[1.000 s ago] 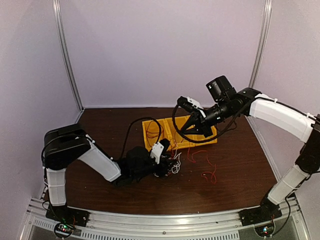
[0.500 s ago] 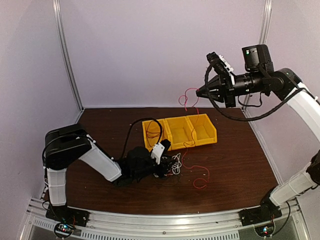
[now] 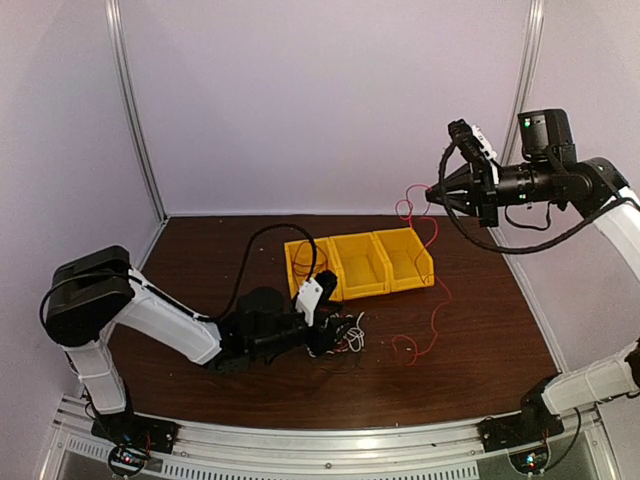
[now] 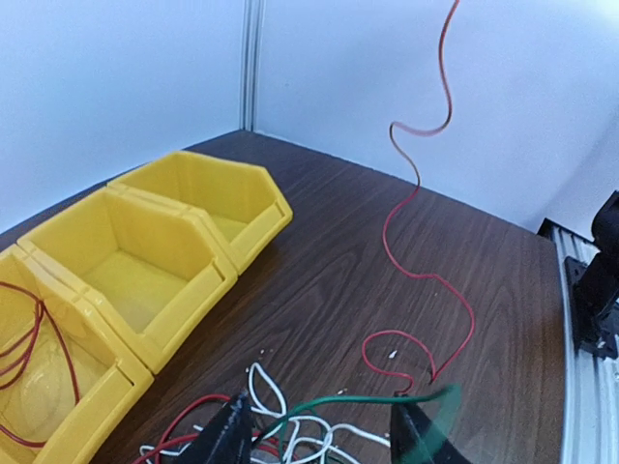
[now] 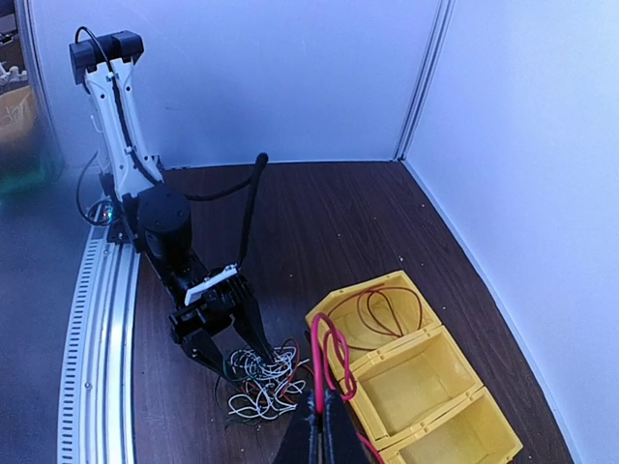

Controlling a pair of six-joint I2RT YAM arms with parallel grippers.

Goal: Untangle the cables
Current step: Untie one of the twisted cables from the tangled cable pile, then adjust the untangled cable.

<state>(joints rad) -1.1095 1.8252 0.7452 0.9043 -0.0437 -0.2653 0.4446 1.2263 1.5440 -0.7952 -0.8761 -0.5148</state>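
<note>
A small clump of thin white, red, black and green cables (image 3: 345, 333) lies on the brown table in front of the yellow bin (image 3: 390, 281). My left gripper (image 3: 333, 335) is low at the clump, open, its fingers astride it. In the left wrist view the left gripper (image 4: 319, 404) straddles the clump (image 4: 300, 440). My right gripper (image 3: 430, 193) is high at the right, shut on a long red cable (image 3: 436, 290) that hangs down to the table. The right wrist view shows the right gripper (image 5: 321, 418) pinching that cable's loop (image 5: 317, 359) above the clump (image 5: 259, 382).
The yellow bin has three compartments (image 5: 388, 344). Its left one holds a coiled red cable (image 3: 305, 262), also in the left wrist view (image 4: 29, 338). White walls enclose the table. A metal rail (image 3: 330, 440) runs along the near edge.
My right gripper has risen and swung right with the red cable, drawing it up and out from the clump. My left arm has risen a little but stayed at the clump.
</note>
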